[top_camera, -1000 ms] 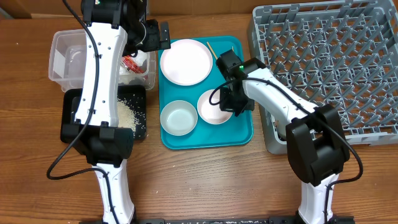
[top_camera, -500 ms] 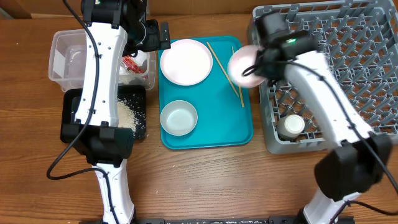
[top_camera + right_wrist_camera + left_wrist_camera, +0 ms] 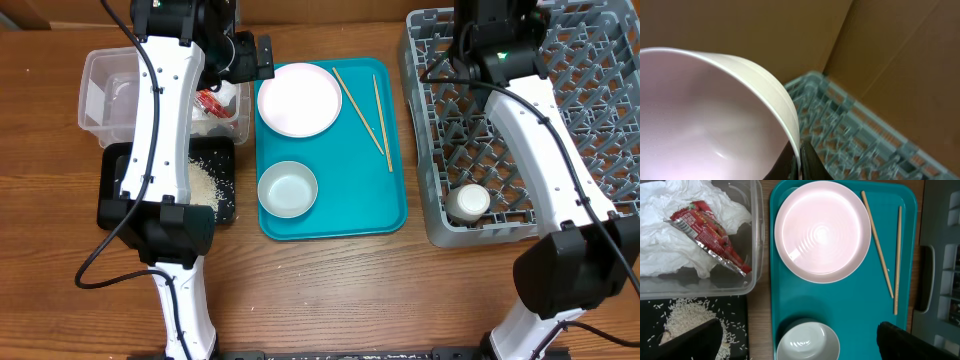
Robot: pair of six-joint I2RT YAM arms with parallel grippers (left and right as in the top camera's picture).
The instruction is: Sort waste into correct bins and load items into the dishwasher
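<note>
My right gripper point(image 3: 800, 160) is shut on the rim of a small white bowl point(image 3: 700, 115), held tilted above the far part of the grey dishwasher rack point(image 3: 590, 120). In the overhead view the right arm hides that bowl. A white cup point(image 3: 468, 203) stands in the rack's near left corner. On the teal tray point(image 3: 340, 215) lie the white plate point(image 3: 299, 99), a second small bowl point(image 3: 288, 189) and two chopsticks point(image 3: 360, 105). My left gripper point(image 3: 797, 342) hangs open high above the tray's left edge, holding nothing.
The clear tub point(image 3: 100, 100) at the far left holds a crumpled napkin point(image 3: 670, 240) and a red wrapper point(image 3: 707, 232). In front of it the black tray point(image 3: 112, 190) holds loose rice point(image 3: 210, 180). A brown cardboard wall point(image 3: 900, 60) stands behind the rack.
The right arm lifted a bowl off the teal tray and carried it right and back over the rack, uncovering the chopsticks. The left arm has stayed still.
</note>
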